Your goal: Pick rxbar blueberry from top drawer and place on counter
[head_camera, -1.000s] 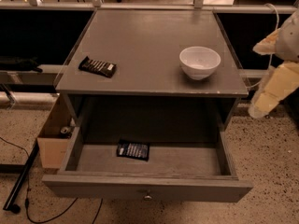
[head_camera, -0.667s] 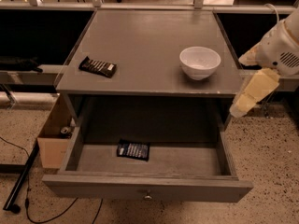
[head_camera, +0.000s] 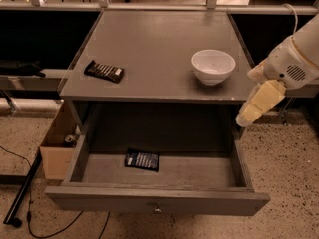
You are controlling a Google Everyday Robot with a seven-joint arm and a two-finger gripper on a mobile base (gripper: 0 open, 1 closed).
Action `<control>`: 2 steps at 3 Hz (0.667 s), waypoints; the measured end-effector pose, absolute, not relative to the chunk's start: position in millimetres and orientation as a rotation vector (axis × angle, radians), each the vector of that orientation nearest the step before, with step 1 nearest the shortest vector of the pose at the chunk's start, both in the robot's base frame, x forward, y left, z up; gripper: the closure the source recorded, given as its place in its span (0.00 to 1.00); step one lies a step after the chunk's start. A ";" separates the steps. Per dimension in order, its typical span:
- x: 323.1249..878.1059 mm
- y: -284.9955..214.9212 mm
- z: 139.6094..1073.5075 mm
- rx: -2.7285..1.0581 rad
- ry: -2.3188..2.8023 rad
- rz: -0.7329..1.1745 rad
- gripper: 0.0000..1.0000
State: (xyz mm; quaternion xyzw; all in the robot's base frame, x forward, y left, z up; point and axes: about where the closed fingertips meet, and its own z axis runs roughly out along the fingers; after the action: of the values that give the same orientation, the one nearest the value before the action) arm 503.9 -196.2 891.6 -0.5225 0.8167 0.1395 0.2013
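The rxbar blueberry (head_camera: 142, 160), a dark navy wrapper with white print, lies flat on the floor of the open top drawer (head_camera: 164, 201), left of middle. The drawer is pulled fully out below the grey counter (head_camera: 149, 49). My gripper (head_camera: 247, 117) hangs at the right, just off the counter's front right corner and above the drawer's right wall, well to the right of the bar. It holds nothing that I can see.
A white bowl (head_camera: 213, 66) stands on the counter's right side. A black-brown bar with a white end patch (head_camera: 104, 71) lies on its left. A cardboard box (head_camera: 59, 148) sits on the floor left of the drawer. Cables run over the speckled floor.
My arm and gripper have moved leftward and a little down, from outside the right edge towards the counter's front right corner. The bar, bowl and drawer have not moved.
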 end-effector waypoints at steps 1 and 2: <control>506.3 -197.7 889.7 -1.343 2.267 0.410 0.00; 494.6 -181.9 870.8 -1.108 2.261 0.517 0.00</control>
State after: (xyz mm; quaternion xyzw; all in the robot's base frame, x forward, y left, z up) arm 494.6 -181.9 870.8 -0.4136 0.8439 0.1931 0.2818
